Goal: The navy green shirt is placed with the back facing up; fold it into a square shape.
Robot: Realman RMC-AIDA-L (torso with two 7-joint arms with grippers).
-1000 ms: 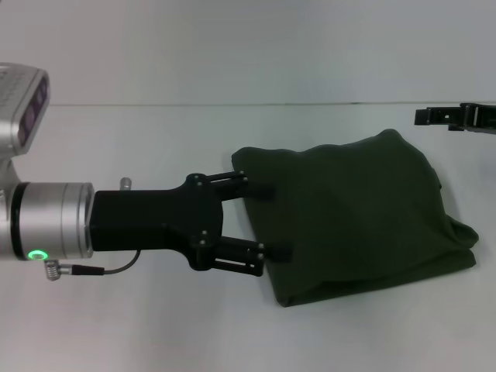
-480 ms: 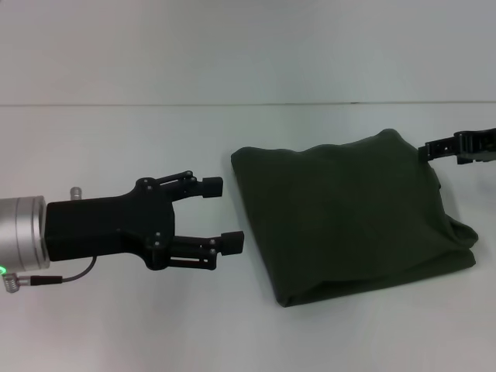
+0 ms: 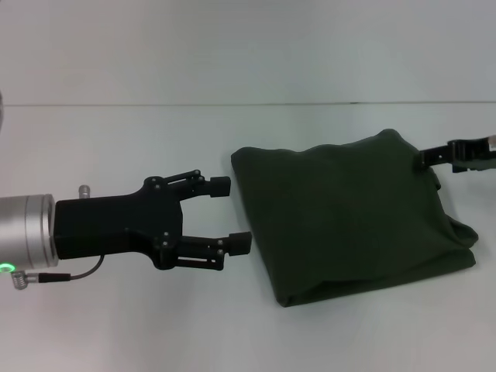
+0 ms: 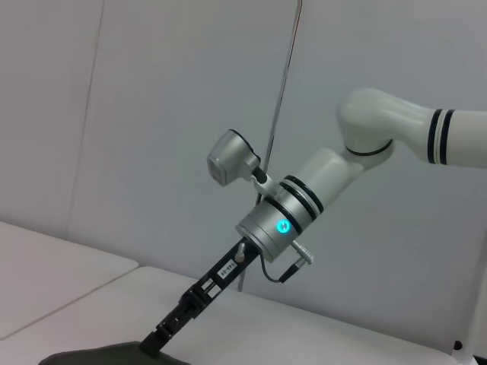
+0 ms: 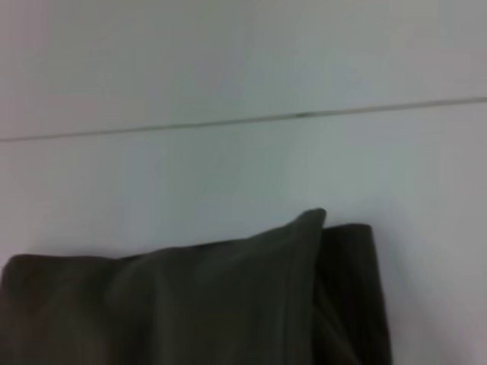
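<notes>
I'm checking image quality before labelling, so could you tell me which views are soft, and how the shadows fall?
Head view: sharp, even light, the left claw open beside the navy green shirt, with only faint shadows on the table. Right wrist view: soft throughout, shirt edges blurred. Left wrist view: fairly clear, the right claw at the shirt's edge.

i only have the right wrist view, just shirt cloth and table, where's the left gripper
Observer: The left gripper hovers just off the navy green shirt on the robot's left, jaws open, touching no cloth.
Operator: and my right one
Observer: The right gripper is at the shirt's far right corner; the left wrist view shows its tip down on the cloth.
Operator: shape of the shirt
Observer: A rough square bundle, with layers bulging at the near right corner.
</notes>
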